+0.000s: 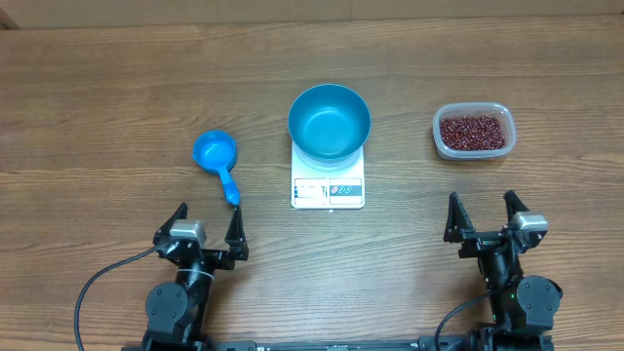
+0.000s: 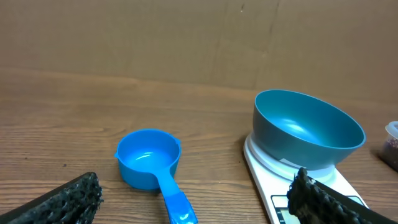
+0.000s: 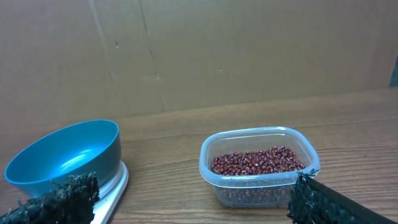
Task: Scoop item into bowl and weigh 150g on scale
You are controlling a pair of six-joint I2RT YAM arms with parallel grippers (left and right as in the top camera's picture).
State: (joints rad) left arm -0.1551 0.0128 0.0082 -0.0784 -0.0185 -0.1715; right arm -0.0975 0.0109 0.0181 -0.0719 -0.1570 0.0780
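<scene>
- Left gripper (image 1: 209, 214) is spread wide and holds nothing; the small blue plastic handled scoop (image 1: 215, 152) lies just ahead of it.
- Right gripper (image 1: 480, 203) gapes too, empty. The dark red-brown beans (image 1: 473, 131) sit in a clear plastic tub (image 1: 439, 137) straight ahead, apart.
- The round deep blue bowl (image 1: 330, 122) rests on the flat white square scale (image 1: 329, 192), between both arms.

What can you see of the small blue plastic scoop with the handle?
The small blue plastic scoop is glossy: a round cup with a short straight handle. It sits upright and empty on the wooden table, left of the white square scale and clear of it, handle pointing toward the left gripper. Only the table touches it.
</scene>
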